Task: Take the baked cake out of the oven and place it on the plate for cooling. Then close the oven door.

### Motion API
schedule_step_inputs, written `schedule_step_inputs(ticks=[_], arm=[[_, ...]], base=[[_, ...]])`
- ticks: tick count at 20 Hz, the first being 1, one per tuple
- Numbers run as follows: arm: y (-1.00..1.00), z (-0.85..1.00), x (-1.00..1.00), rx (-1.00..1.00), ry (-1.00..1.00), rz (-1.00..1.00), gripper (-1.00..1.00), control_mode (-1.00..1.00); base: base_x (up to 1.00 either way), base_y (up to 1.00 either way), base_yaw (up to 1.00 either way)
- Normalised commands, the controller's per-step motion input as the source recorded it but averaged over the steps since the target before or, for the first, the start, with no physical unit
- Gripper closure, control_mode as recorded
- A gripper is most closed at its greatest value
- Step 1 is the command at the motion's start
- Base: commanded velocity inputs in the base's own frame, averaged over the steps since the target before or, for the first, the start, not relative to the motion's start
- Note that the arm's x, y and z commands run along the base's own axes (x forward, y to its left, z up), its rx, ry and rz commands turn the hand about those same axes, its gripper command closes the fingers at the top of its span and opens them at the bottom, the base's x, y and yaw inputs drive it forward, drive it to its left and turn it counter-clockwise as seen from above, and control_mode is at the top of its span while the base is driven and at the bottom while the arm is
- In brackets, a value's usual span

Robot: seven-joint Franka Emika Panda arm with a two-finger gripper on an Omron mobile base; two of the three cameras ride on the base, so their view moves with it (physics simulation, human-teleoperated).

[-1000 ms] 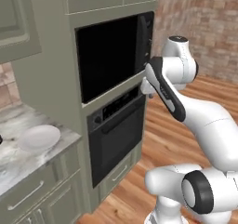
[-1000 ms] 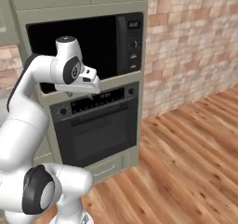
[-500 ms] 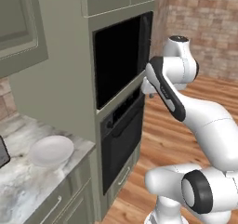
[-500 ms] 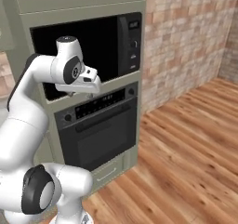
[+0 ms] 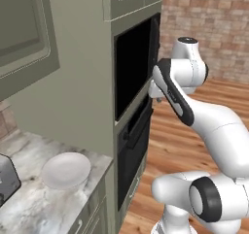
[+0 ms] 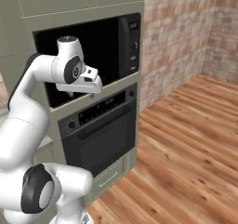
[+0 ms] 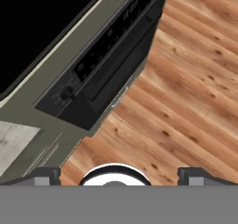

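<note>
The black oven [image 6: 100,139] sits in the tall cabinet under a black microwave [image 6: 93,46]. Its oven door [image 6: 102,146] is shut, with the bar handle [image 6: 104,121] across its top. From above I see the control strip [image 7: 109,42], the round knob [image 7: 68,93] and the handle [image 7: 118,69]. The baked cake is hidden. On the counter to the left lies the white plate [image 5: 65,170]. My gripper [image 6: 86,86] hangs in front of the microwave, above the oven and apart from it. Its fingertips [image 7: 44,174] stand wide apart, so it is open and holds nothing.
A silver toaster [image 5: 7,179] stands at the left end of the marble counter [image 5: 34,206]. Wooden floor [image 6: 186,144] stretches to the right of the cabinet, up to a brick wall [image 6: 181,28]. Upper cabinets [image 5: 24,34] hang over the counter.
Both base views have shifted: the base has driven, so the cabinet now shows more side-on and the plate nearer. The arm keeps its pose and the oven door stays shut.
</note>
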Motion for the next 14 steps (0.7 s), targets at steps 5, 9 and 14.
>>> schedule_step_inputs(ticks=[5,9,14], arm=[[0.0,0.0,0.0,0.0,0.0,0.0,-1.0,1.0],[0.0,0.0,0.0,0.0,0.0,0.0,-1.0,1.0],[0.0,0.0,0.0,0.0,0.0,0.0,-1.0,1.0]], base=[[-0.05,0.08,-0.09],[-0.04,0.0,0.0],[0.0,0.0,0.0]])
